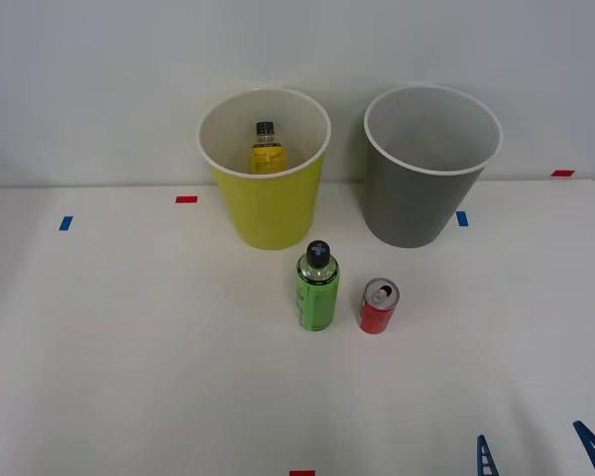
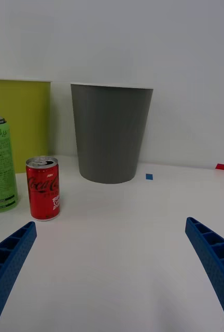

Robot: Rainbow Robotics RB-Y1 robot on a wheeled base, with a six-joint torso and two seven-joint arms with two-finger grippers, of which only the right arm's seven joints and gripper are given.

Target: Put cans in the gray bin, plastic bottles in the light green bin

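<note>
The can (image 1: 378, 306) is showing red with a silver top. One bottle (image 1: 317, 288) is wearing bright green, the other (image 1: 267, 149) yellow, both black-capped. The bins are showing chartreuse (image 1: 268, 208) and gray (image 1: 416, 203), white-rimmed. The end effector (image 2: 112, 259) fingers are showing ribbed blue.

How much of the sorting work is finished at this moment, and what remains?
Done: the yellow bottle sits inside the light green bin. In hand: nothing; the right gripper is open and empty, near the table's front edge. Left: the green bottle and the red can stand on the table, and the gray bin looks empty.
</note>
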